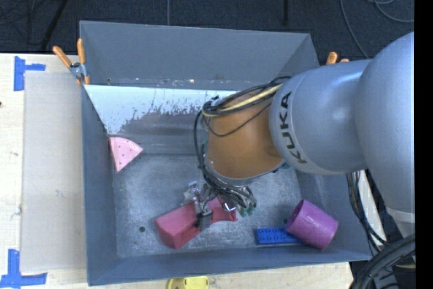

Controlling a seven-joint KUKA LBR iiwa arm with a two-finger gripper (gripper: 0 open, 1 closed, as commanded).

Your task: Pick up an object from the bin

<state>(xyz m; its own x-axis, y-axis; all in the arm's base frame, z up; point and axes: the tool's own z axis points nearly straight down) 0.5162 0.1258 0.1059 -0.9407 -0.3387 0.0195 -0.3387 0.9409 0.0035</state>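
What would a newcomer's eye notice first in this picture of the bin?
The grey arm with its orange wrist cover reaches in from the right, its gripper low over a dark red block near the front of the bin. A purple cylinder lies at the front right, a pink wedge at the left.

We note bright, even light: glare whitens the bin [196, 57] wall at 11 o'clock, and shadow pools under the arm [338, 118].
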